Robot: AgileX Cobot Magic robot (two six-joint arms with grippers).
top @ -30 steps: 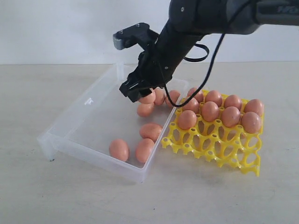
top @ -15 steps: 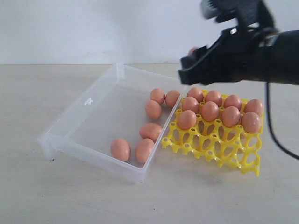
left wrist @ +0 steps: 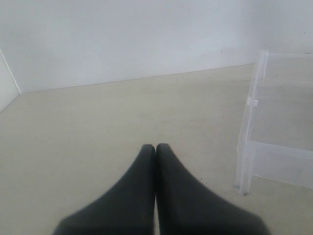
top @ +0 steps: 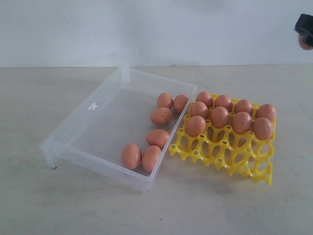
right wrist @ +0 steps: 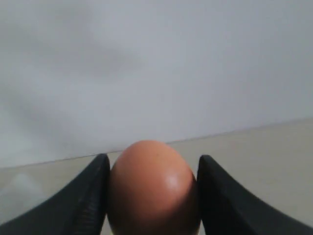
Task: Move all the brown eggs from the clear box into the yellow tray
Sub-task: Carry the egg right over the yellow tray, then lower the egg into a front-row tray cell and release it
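Clear box (top: 105, 125): transparent, glossy plastic. Yellow tray (top: 244, 164): smooth, shiny plastic lattice. Brown eggs (top: 158, 137): smooth shells, faint sheen; table (top: 220, 205): matt, pale, faintly mottled.

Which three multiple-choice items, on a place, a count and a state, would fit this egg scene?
1. In the exterior view, where does the tray stand?
A. right of the box
B. left of it
C. inside it
2. How many eggs lie in the box?
A. three
B. six
C. ten
3. The right end effector is:
A. open and empty
B. shut on an egg
C. shut and empty
Answers: 1 A, the tray lies by the box's right wall; 2 B, six show on its floor; 3 B, the wrist view shows it clamping an egg.
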